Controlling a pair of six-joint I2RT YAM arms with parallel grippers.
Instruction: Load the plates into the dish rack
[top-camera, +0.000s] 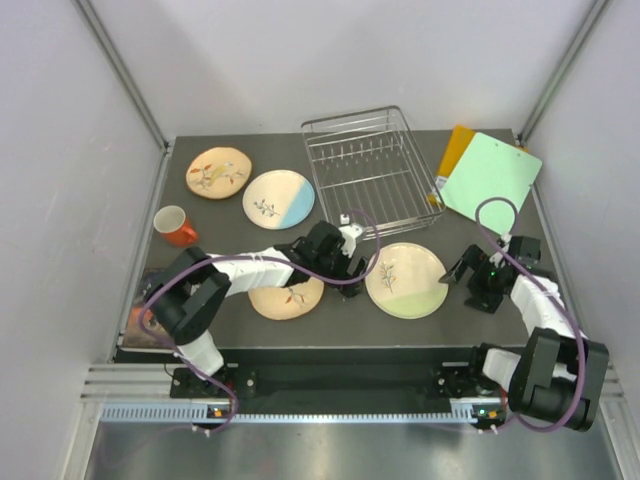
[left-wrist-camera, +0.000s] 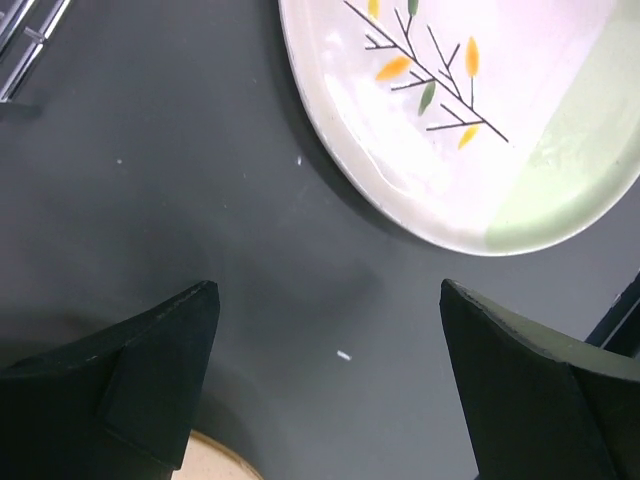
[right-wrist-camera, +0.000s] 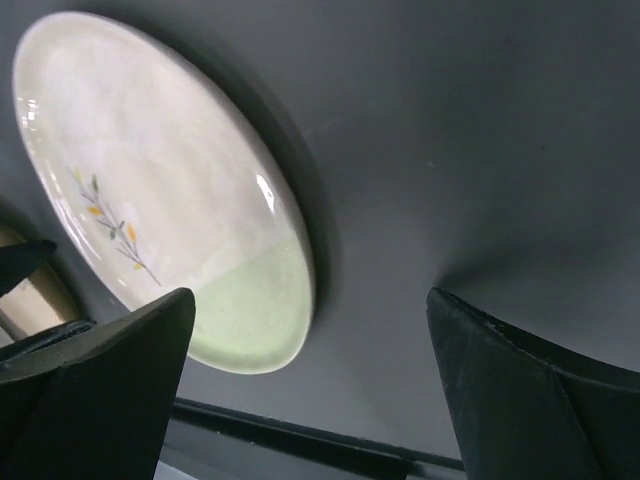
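Observation:
Several plates lie flat on the dark table. A tan plate (top-camera: 218, 172) and a white-and-light-blue plate (top-camera: 279, 198) sit at the back left. A second tan plate (top-camera: 290, 300) lies partly under my left arm. The cream and pale green plate (top-camera: 405, 280) (left-wrist-camera: 470, 120) (right-wrist-camera: 170, 170) lies between the grippers. My left gripper (top-camera: 352, 264) (left-wrist-camera: 328, 290) stands open just left of it, over bare table. To the plate's right, my right gripper (top-camera: 462, 272) (right-wrist-camera: 310, 295) is open and holds nothing. The silver wire dish rack (top-camera: 372, 170) stands behind, with no plates in it.
A small red cup (top-camera: 176, 226) stands at the left. A green board (top-camera: 492, 178) overlaps an orange board (top-camera: 455, 148) right of the rack. The table's near edge (right-wrist-camera: 300, 435) runs close below the right gripper. White walls enclose the table.

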